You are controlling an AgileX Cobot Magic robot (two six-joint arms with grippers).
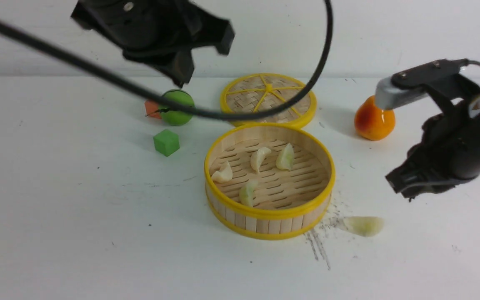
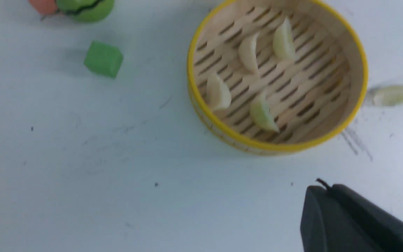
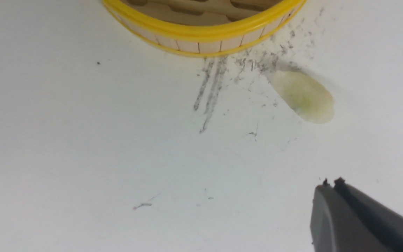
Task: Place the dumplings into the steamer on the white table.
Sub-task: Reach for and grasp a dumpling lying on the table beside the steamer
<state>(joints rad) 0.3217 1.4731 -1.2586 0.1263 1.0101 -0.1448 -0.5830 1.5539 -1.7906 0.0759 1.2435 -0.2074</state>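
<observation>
The round bamboo steamer [image 1: 270, 215] with yellow rims stands mid-table on the white table [image 1: 77, 208]. Several pale dumplings lie on its slatted floor, one near the left wall [image 1: 223, 173] and one tinged green [image 1: 285, 157]. Another dumpling [image 1: 363, 225] lies on the table just right of the steamer's front, by dark scratch marks; the right wrist view shows it [image 3: 303, 99] close to the steamer wall [image 3: 201, 45]. My left gripper [image 1: 180, 77] hangs high at the back left, shut and empty [image 2: 322, 187]. My right gripper [image 1: 402, 185] hovers right of the steamer, above the loose dumpling, shut and empty [image 3: 331, 183].
The flat woven lid [image 1: 268, 99] lies behind the steamer. A green ball [image 1: 176, 107], an orange-red cube [image 1: 152, 109] and a green cube [image 1: 166, 142] sit at the back left. An orange fruit [image 1: 374, 119] stands at the back right. A black cable [image 1: 98, 71] crosses the view.
</observation>
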